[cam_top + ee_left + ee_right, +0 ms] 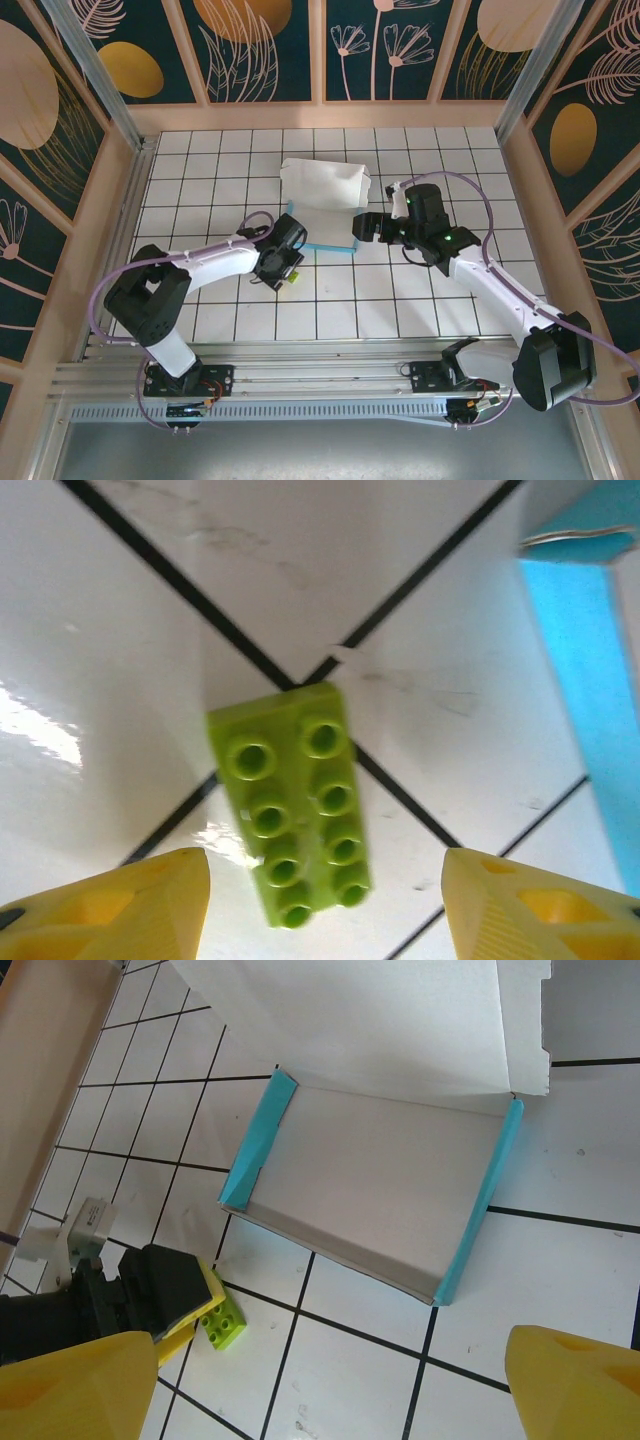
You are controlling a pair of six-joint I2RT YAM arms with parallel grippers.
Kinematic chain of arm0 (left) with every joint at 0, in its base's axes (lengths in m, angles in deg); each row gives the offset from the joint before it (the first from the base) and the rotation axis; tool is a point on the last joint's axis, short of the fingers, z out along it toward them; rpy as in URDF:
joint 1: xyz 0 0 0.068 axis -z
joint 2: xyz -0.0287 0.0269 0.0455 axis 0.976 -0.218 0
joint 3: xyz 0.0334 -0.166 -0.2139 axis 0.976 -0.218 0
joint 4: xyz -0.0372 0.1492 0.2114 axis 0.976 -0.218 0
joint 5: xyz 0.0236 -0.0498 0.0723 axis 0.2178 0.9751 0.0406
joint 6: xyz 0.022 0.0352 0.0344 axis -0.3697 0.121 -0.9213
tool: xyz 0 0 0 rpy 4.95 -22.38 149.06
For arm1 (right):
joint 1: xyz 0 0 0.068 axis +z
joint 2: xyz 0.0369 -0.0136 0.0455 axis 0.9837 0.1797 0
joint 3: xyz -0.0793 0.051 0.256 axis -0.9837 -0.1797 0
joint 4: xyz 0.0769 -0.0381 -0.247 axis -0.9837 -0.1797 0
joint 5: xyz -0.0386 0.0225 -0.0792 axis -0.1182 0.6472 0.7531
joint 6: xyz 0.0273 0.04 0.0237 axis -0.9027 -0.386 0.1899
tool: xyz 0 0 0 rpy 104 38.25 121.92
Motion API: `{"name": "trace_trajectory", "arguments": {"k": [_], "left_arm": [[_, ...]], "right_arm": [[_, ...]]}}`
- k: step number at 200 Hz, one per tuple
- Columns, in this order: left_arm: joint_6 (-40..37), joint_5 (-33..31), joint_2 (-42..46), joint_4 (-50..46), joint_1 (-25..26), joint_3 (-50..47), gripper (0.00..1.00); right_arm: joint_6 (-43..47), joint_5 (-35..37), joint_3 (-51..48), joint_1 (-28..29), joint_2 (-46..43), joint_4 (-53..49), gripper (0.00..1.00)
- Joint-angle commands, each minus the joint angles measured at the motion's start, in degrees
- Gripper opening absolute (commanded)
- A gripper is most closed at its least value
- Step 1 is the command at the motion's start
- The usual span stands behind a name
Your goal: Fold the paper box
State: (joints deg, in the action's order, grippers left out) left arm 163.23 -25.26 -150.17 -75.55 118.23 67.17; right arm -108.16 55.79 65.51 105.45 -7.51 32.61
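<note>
Your top view places the paper box point(325, 205) at the middle of the tiled table point(250, 320), toward the back. It shows white card with a thin teal line along the near edge. The right wrist camera tells you more. There the paper box point(380, 1180) lies open, white side up, with a teal flap standing along each of two opposite sides. A large white panel rises from the far side. The left wrist camera catches just a teal strip of the paper box point(585, 700) at the right edge of its view.

Your left gripper point(287, 270) sits just beside the box's near left corner. Seen from its own wrist, the left gripper point(325, 880) has its yellow fingers point(120, 905) well apart. A green brick point(295, 815) lies flat on a tile joint between them, studs up, and touches neither finger. The right wrist view shows the same green brick point(225, 1320) just beside the left gripper point(165, 1295), near the box's corner but clear of it.

Your right gripper point(365, 228) is close to the box's right side in the top view. From its wrist, the right gripper point(330, 1390) is spread wide and holds nothing. Bare tile lies between its fingers point(80, 1390) and the box's near edge.

Open tiles surround the box on the left, right and near sides. The wooden wall point(40, 1060) stands well away.
</note>
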Motion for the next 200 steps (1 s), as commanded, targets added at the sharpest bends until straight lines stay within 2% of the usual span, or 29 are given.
{"name": "trace_trajectory", "arguments": {"k": [1,32,70,107,120,200], "left_arm": [[-1.5,-0.9,-1.7,-3.4,-0.2,1.6,0.63],[-1.2,0.5,-4.4,-3.7,-0.2,1.5,0.63],[-3.4,-3.7,-6.6,-6.6,-0.1,4.8,0.62],[-4.4,-3.2,-7.8,-7.1,-0.2,4.4,0.49],[-5.0,-2.6,-8.3,-7.6,-0.2,4.1,0.48],[-12.6,-4.2,-14.0,-14.5,-0.2,7.7,0.5]], "right_arm": [[-0.4,1.0,0.1,-0.5,-0.4,-0.8,0.91],[-0.2,1.2,-0.1,-0.5,-0.7,-0.8,0.91],[0.6,1.1,0.2,-0.5,-1.2,-1.7,0.91],[6.0,-8.7,1.4,-0.5,-0.8,-4.8,0.91],[7.2,-11.6,2.1,-0.5,0.0,-6.8,0.91],[5.7,-14.4,2.0,-0.2,0.0,-7.8,0.99]]}}
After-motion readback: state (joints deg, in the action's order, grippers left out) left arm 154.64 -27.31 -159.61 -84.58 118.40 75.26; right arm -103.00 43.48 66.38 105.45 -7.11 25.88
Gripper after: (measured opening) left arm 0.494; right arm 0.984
